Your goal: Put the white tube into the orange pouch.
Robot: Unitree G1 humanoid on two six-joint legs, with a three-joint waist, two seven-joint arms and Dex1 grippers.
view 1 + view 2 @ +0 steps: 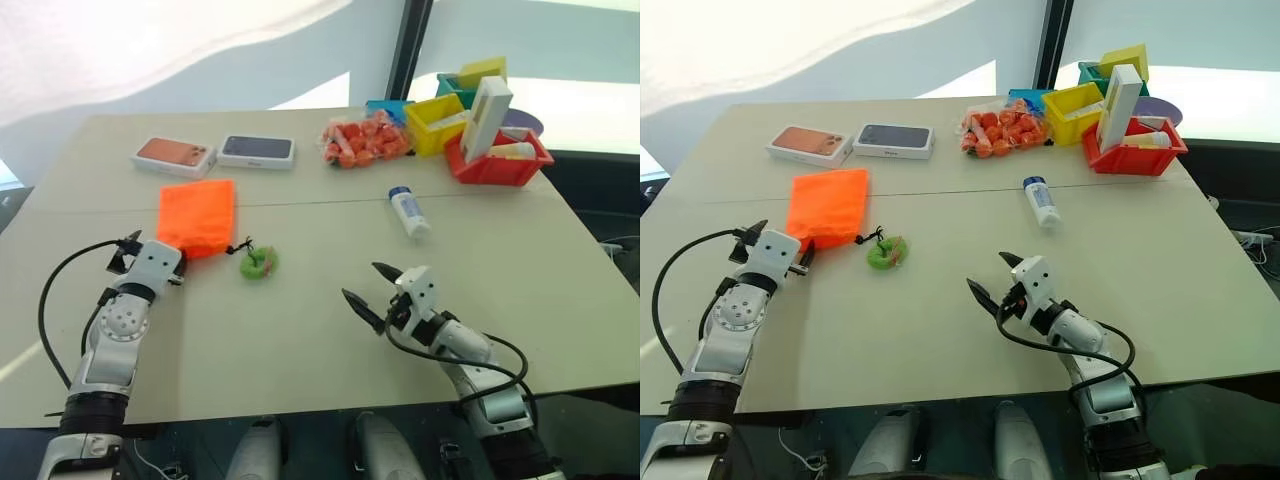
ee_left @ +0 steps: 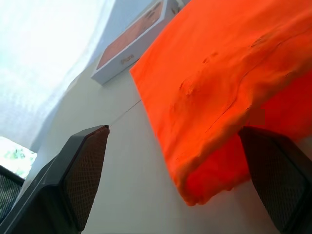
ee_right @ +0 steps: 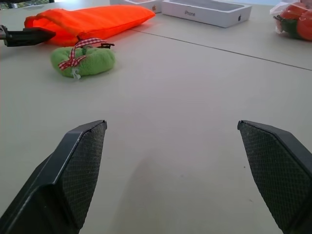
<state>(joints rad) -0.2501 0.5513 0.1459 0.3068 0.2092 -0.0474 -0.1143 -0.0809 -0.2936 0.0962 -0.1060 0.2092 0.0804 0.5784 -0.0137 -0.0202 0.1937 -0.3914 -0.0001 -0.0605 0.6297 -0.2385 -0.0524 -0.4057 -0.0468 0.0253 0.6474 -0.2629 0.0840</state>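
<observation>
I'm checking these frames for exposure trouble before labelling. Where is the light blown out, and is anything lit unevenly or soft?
Head views: the backdrop behind the table is washed out to near white, and the far right end by the red bin is evenly lit. Left wrist view: the upper corner is overexposed, and the orange pouch glows bright on top with its underside in shadow. Right wrist view: even light, the nearest gripper fingers slightly soft.
</observation>
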